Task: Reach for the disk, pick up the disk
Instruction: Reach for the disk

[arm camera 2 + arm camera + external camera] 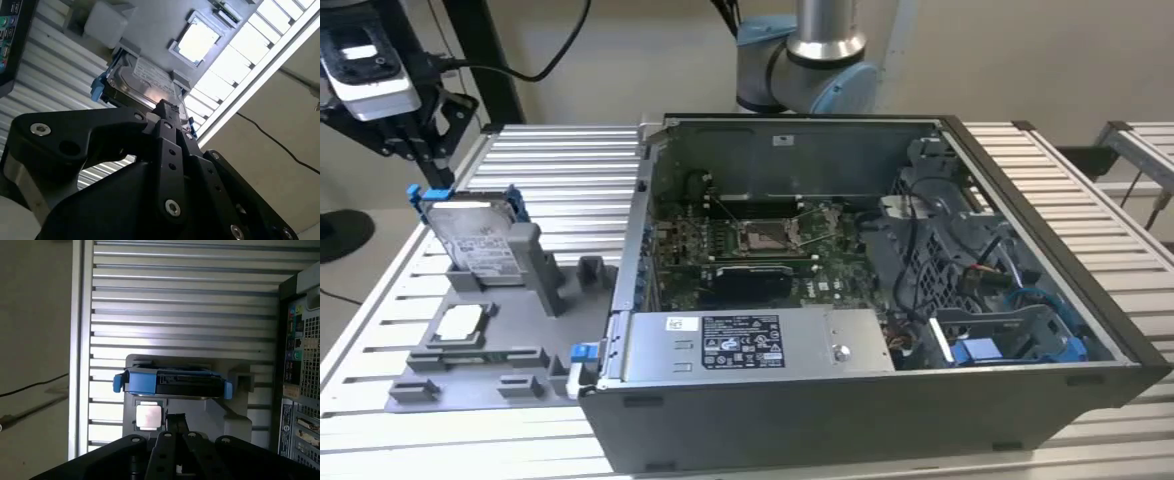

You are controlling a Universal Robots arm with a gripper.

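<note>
**Inspector:** Location of the disk [471,238]?

**Assistant:** It stands on edge in the grey holder [520,300] on the slatted desk [560,160]. The holder sits just beside the open computer case [881,250], outside the case wall that faces the exterior view's left. The disk is upright or close to it, with its labelled face showing and a blue bracket along its edges.

**Inspector:** Location and condition of the claw [423,150]?

**Assistant:** It hangs above the disk, well apart from it, and somewhat farther from the case than the disk is. In both wrist views the fingers appear drawn together, with nothing between them.

**Inspector:** The governing relation?

**Assistant:** The disk lies below the claw and slightly toward the case. Its thin upper edge runs toward and away from the case wall, and its broad faces stand square to that wall. In the first wrist view that edge shows end to end, with a blue tab at each end.

**Inspector:** Anything close by?

**Assistant:** A square processor chip [148,416] lies flat on the same holder, near the disk and about as far from the case.

**Inspector:** Status?

**Assistant:** In my judgement the reach is incomplete. There is no contact, and the disk is seated in the holder, not yet lifted.
</note>
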